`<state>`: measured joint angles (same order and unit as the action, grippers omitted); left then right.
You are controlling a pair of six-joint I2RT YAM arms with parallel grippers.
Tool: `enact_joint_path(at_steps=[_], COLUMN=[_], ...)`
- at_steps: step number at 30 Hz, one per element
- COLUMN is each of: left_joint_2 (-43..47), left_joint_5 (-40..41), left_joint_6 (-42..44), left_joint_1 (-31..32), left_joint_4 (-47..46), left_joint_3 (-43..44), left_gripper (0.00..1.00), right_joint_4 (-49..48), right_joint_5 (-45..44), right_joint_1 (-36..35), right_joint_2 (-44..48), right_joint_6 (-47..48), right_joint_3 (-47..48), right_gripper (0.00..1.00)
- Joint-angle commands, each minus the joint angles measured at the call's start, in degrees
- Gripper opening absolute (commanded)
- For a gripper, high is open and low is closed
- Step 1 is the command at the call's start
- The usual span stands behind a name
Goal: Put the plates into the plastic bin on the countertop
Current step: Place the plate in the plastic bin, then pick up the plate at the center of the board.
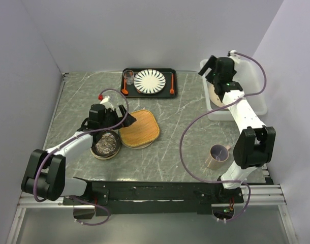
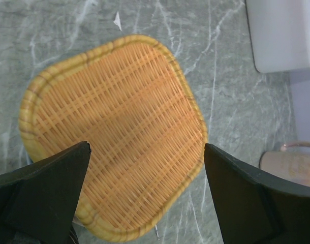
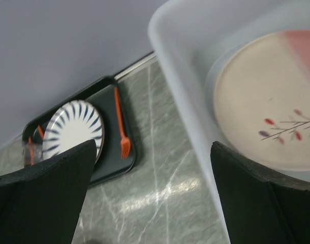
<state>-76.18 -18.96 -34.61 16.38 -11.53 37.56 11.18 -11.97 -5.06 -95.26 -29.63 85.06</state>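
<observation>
A tan woven squarish plate (image 1: 140,128) lies mid-countertop (image 1: 180,132), its left edge beside a dark patterned plate (image 1: 105,144). My left gripper (image 1: 128,118) hovers open over the woven plate (image 2: 114,132), jaws wide and empty. The white plastic bin (image 1: 258,104) stands at the right edge. In it lies a cream plate with a leaf sprig (image 3: 269,101), with a pink section on one side. My right gripper (image 1: 208,66) is open and empty above the bin's left rim (image 3: 183,86).
A black tray (image 1: 167,77) at the back holds a white plate with dark radial stripes (image 1: 149,81), a small glass (image 1: 128,77) and orange cutlery (image 3: 120,127). A pink mug (image 1: 219,154) stands at the front right. Walls close in on the left and right.
</observation>
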Motion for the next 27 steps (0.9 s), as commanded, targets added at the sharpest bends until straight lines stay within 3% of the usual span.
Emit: enact_joint_path(at_steps=[1, 16, 27], left_joint_2=[-0.46, -2.65, -3.62], left_joint_5=[3.49, 12.28, 14.74], left_joint_6=[0.33, -0.72, -1.25], left_joint_1=[0.05, -0.03, -0.47], left_joint_4=[1.24, 5.38, 5.29], left_joint_3=[2.69, 3.75, 3.22], left_gripper=[0.99, 0.99, 0.99], right_joint_4=[1.12, 1.92, -3.44], right_joint_5=[2.99, 16.62, 26.11], right_joint_1=[-3.99, -14.70, -17.00], right_joint_2=[1.66, -4.84, -7.92], right_joint_6=[1.85, 1.41, -1.57], right_joint_3=[1.34, -2.35, -10.16], right_gripper=[1.00, 1.00, 0.99])
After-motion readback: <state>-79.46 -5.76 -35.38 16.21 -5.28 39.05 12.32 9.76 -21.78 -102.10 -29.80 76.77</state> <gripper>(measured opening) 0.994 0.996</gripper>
